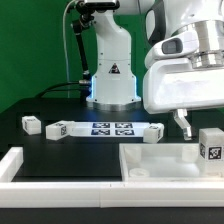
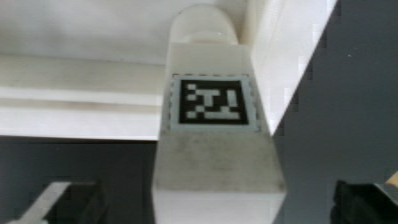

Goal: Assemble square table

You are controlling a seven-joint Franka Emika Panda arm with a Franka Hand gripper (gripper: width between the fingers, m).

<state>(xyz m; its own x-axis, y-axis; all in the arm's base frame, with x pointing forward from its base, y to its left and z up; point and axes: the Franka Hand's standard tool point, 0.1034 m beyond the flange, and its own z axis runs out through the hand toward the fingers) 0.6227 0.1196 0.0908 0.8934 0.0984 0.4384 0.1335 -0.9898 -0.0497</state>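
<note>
The white square panel (image 1: 152, 166) with its raised rim lies at the front right in the exterior view. A chunky white leg (image 1: 211, 148) with a black-and-white tag stands upright at the panel's right side. My gripper (image 1: 198, 122) hangs just above and around it, and one dark finger (image 1: 183, 122) shows beside the leg. In the wrist view the leg (image 2: 214, 120) fills the middle over the panel (image 2: 71, 65). My gripper (image 2: 210, 203) is open: both dark fingers (image 2: 50, 203) stand clear of the leg, with a gap on each side.
Three loose white legs (image 1: 30, 124) (image 1: 57, 129) (image 1: 153, 131) lie around the marker board (image 1: 110, 128) in mid-table. A long white border bar (image 1: 60, 185) runs along the front and the exterior view's left. The robot's base (image 1: 112, 70) stands behind.
</note>
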